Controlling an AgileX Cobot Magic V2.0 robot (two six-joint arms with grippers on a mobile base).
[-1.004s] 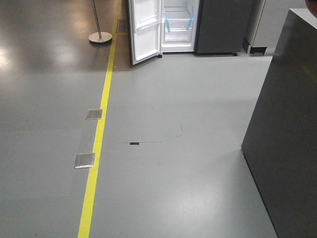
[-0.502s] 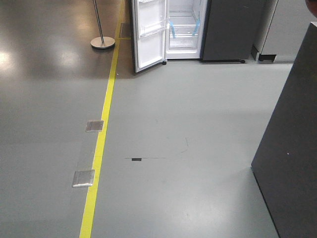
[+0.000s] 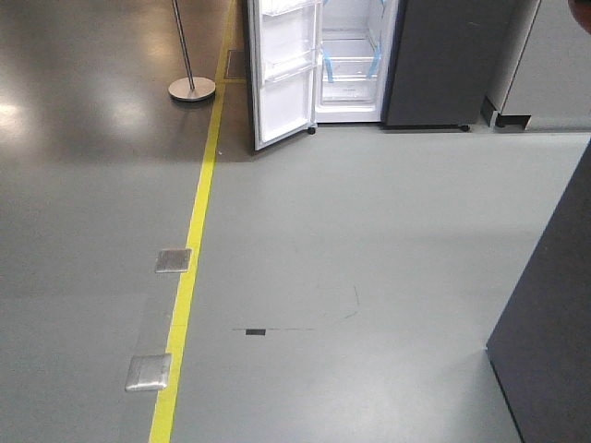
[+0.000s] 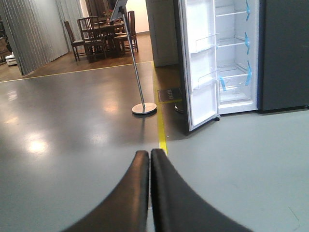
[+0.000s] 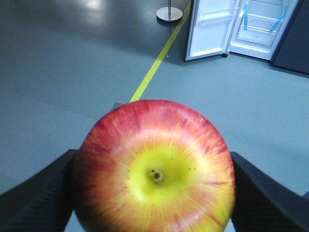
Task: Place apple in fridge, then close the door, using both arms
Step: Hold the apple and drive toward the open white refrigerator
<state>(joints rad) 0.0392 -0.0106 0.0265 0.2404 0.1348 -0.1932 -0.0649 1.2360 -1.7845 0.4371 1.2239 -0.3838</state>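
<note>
Our right end effector (image 5: 154, 191) is clamped on the apple (image 5: 154, 164), a dark finger (image 5: 43, 193) pressed to each side and the dimple facing the wrist camera. Our left end effector (image 4: 149, 162) is pinched narrow, its fingers touching with nothing between them. The fridge (image 3: 351, 92) stands well apart from us across the floor, and its left door (image 3: 282, 74) is swung open towards the yellow line (image 3: 189, 277).

We judge the step in hand to be the approach with the apple carried. To do it well, we should hold the grip firm, since the glossy round skin could slip. We should steer for the open side of the fridge, right of the door's free edge, and pass clear of the dark cabinet (image 3: 554, 351) on our right. We should stop where the right arm can reach a clear shelf without brushing the door bins. The left arm should have room to get round behind the door for the closing push.

Counting what shows:
- one apple
- one fridge with two doors
- two end effectors
- two blue tape strips (image 3: 325, 66) in the front view
- one yellow line
- two metal floor plates (image 3: 174, 260)
- one post on a round base (image 3: 191, 89)
- one grey slab-sided unit (image 3: 443, 65) standing clear of the fridge's right side
- one dark cabinet near us
</note>
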